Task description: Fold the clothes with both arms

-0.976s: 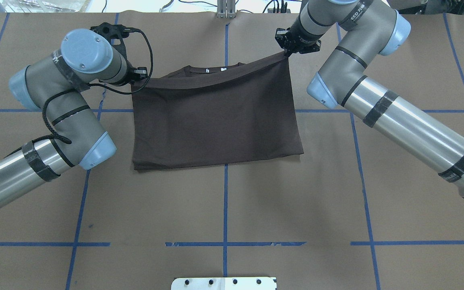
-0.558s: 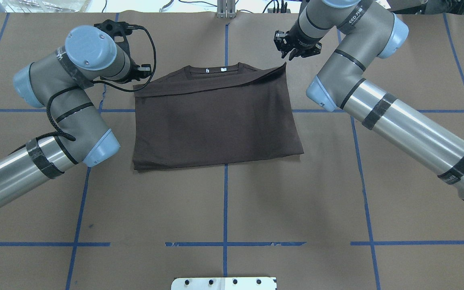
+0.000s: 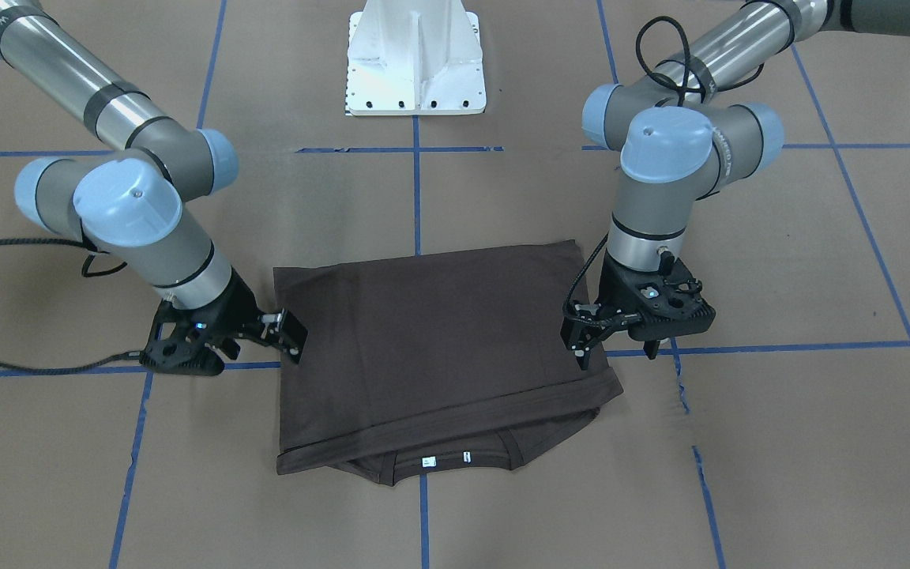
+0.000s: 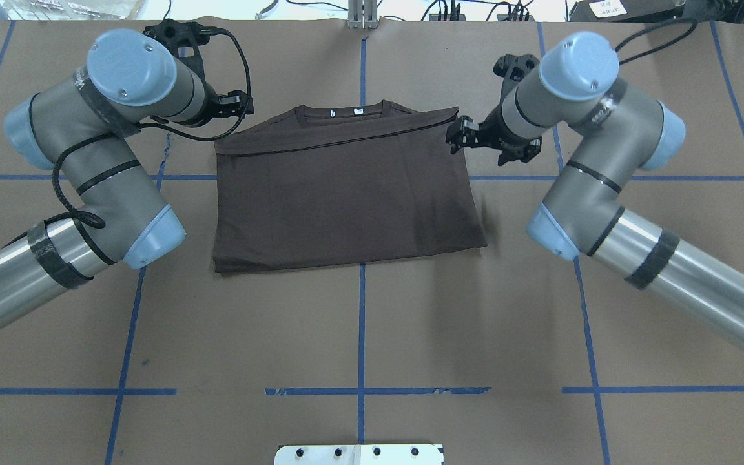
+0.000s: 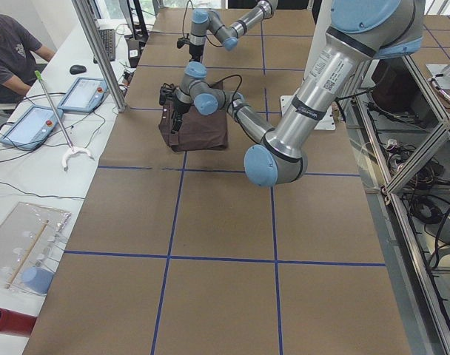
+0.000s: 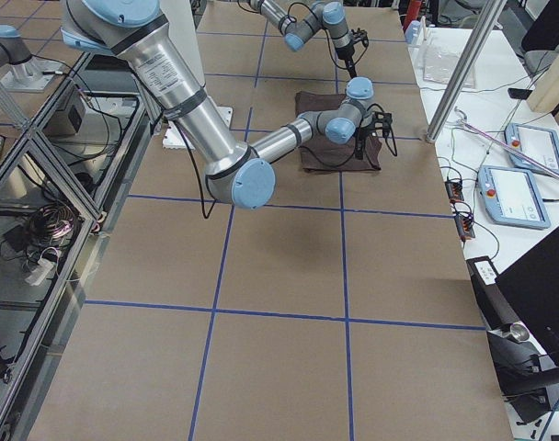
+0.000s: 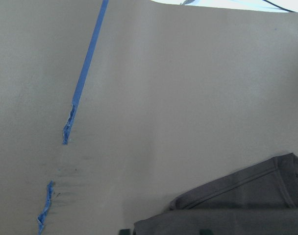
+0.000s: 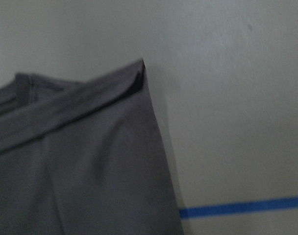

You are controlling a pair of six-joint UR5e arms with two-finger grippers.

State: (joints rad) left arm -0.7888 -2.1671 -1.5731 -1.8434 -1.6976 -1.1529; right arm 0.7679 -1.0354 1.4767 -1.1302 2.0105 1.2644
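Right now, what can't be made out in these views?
Shirt sleeves: hidden under its folded top layer, every view.
Collar labels: too small to read.
Left pincer: mostly behind its own wrist overhead.
Right pincer opening: unclear, dark against shirt.
Right wrist view: blurred.

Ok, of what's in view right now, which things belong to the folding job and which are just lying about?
Job in hand:
- dark T-shirt, lying folded on the table
- left gripper and right gripper, both open at its sides

Lying about:
- white pedestal base
- tablets and a white-hooked pole on the side bench
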